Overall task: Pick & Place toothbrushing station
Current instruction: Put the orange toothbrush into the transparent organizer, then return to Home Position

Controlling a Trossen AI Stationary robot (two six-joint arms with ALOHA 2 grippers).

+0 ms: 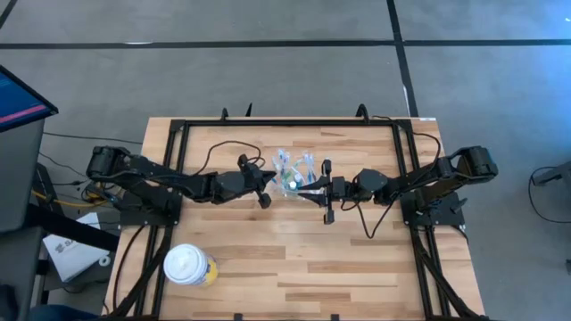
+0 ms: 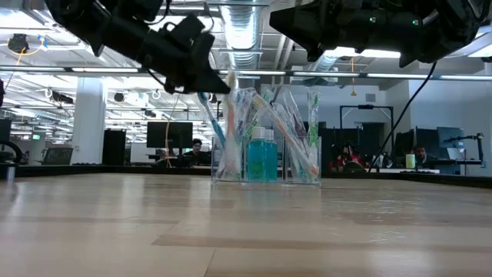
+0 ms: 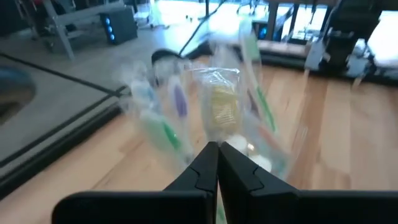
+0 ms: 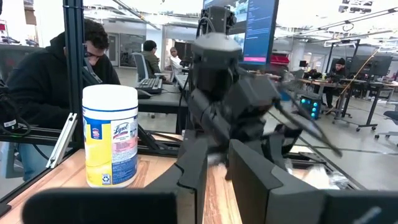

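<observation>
left gripper sits just beside the toothbrushing station, on its left side in the high view, fingers pressed fully together with a thin toothbrush between them. right gripper reaches in from the other side, its tip at the station's lower edge in the high view; its fingers stand slightly apart, and whether they clamp anything cannot be told.

toothbrushing station — a clear oblong holder — stands upright on the wooden table, near the centre toward the far edge, between the two grippers. in the low view it holds several toothbrushes leaning at angles and two small blue bottles.

yellow Lysol wipes canister with a white lid stands well apart, near the table's front left area. a seated person shows beyond the table in the right wrist view.
</observation>
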